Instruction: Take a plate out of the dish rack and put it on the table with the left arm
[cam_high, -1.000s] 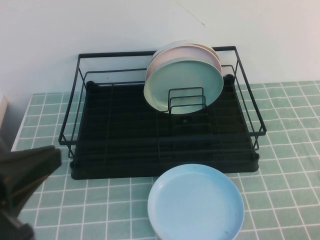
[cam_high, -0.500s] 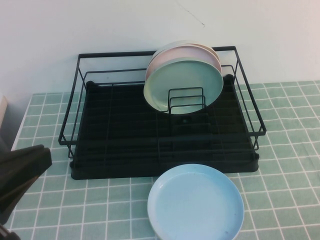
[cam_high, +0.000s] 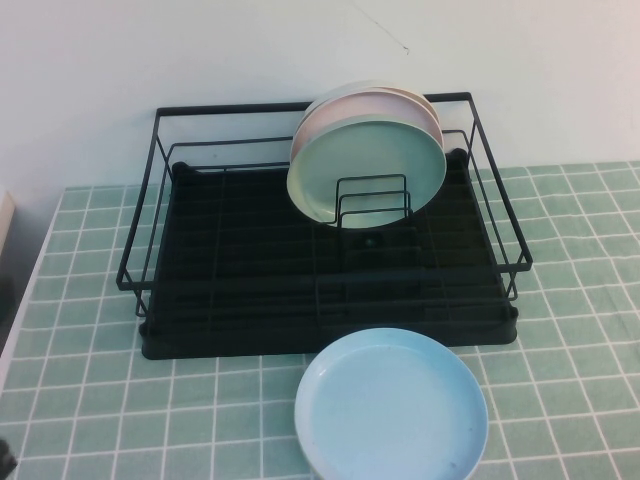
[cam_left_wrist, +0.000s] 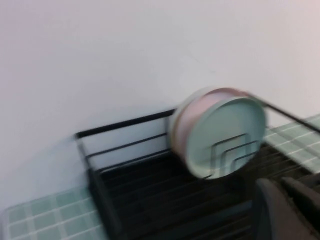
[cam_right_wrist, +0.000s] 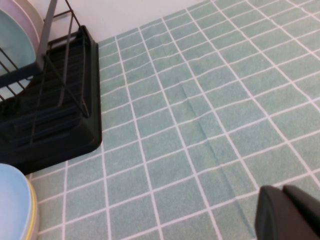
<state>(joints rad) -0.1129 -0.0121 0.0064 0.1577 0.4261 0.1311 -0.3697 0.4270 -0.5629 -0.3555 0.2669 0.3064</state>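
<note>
The sky-blue plate (cam_high: 390, 405) lies flat on the tiled table (cam_high: 560, 330), just in front of the dish rack (cam_high: 240, 270). Its edge also shows in the right wrist view (cam_right_wrist: 10, 200). The black wire rack holds a leaning stack of plates with a mint-green plate (cam_high: 365, 175) in front. My left gripper (cam_left_wrist: 280, 182) is shut and empty, held off to the rack's left side, facing the rack (cam_left_wrist: 150, 200) and its plates (cam_left_wrist: 225, 132). It is out of the high view. My right gripper (cam_right_wrist: 281, 191) is shut and empty above bare tiles to the right of the rack (cam_right_wrist: 55, 110).
A white wall (cam_high: 200, 50) rises behind the rack. The table's left edge (cam_high: 30, 280) lies near the rack's left side. Bare tiles spread to the right of the rack and of the sky-blue plate.
The left arm has drawn back toward the lower left and out of the high view. The sky-blue plate and the rack have not moved.
</note>
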